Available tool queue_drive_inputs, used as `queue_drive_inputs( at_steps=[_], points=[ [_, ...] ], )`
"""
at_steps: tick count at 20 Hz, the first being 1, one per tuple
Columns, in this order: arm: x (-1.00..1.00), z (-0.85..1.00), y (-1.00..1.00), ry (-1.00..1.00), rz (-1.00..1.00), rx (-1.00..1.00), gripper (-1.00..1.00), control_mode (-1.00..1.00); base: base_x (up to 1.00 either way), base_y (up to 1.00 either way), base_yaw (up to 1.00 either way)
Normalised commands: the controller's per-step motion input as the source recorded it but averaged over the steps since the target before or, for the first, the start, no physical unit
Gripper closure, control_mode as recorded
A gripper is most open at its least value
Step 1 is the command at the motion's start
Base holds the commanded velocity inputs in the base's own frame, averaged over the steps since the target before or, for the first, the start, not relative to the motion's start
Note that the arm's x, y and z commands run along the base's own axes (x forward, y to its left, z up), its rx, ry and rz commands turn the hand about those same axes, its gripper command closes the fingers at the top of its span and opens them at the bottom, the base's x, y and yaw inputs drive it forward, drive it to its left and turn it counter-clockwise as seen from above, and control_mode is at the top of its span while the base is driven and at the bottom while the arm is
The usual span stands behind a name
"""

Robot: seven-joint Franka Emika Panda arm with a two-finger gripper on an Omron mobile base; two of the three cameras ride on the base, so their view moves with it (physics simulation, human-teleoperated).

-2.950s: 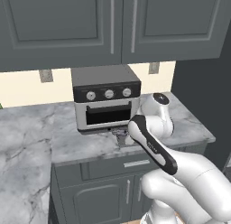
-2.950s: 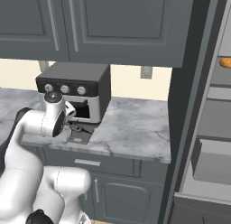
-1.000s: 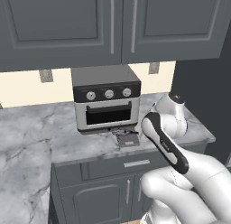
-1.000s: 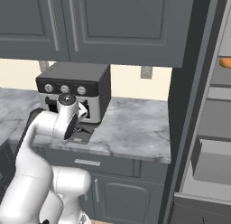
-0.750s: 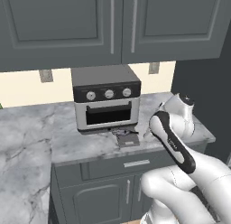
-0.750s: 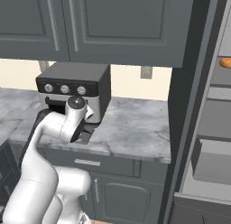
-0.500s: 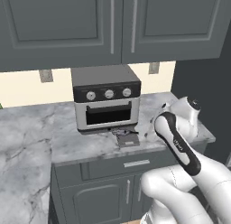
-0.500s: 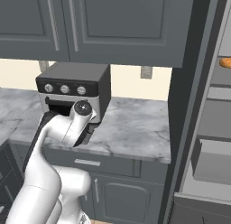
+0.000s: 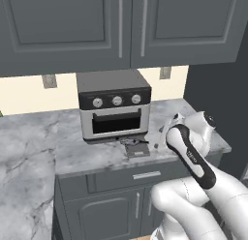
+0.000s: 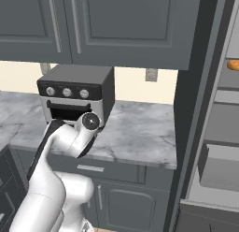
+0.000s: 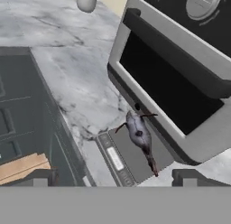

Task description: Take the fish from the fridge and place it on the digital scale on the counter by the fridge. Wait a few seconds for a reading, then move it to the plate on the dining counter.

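The fish [image 11: 140,138] lies on the scale [image 11: 135,157], lower centre of the hand view, hard against the toaster oven [image 11: 180,78] on the counter [image 11: 76,74]. You're in the weighing pause. Your gripper [image 11: 110,179] hangs just below it in frame, jaws wide, empty. Next you must descend, close on the fish, then carry it to the plate.

Evenly lit rendered kitchen with soft, diffuse light and no visible source. Faint shadow lies under the toaster oven [image 9: 114,109] on the counter [image 9: 43,142] and beneath the upper cabinets [image 10: 93,25]. No glare. The base views are sharp; the hand view looks slightly soft and pixelated, without edge distortion.
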Motion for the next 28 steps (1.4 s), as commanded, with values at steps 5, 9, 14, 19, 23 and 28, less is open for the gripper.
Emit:
queue_drive_inputs(
  at_steps=[5, 9, 14, 19, 23, 28],
  points=[
    [0.37, -0.04, 0.00, -0.01, 0.00, 0.00, -1.00, -1.00, 0.00, 0.00, 0.00],
    [0.23, -0.13, 0.00, 0.00, 0.05, 0.00, -1.00, -1.00, 0.00, 0.00, 0.00],
    [0.12, -0.24, 0.00, 0.00, 0.14, 0.00, -1.00, -1.00, 0.00, 0.00, 0.00],
    [0.23, -0.18, 0.00, 0.00, 0.15, 0.02, -1.00, -1.00, 0.00, 0.00, 0.00],
    [0.27, -0.18, 0.01, 0.00, 0.04, 0.00, -1.00, -1.00, 0.00, 0.00, 0.00],
    [0.23, -0.16, 0.06, 0.00, 0.01, 0.00, -1.00, -1.00, 0.00, 0.00, 0.00]
  ],
)
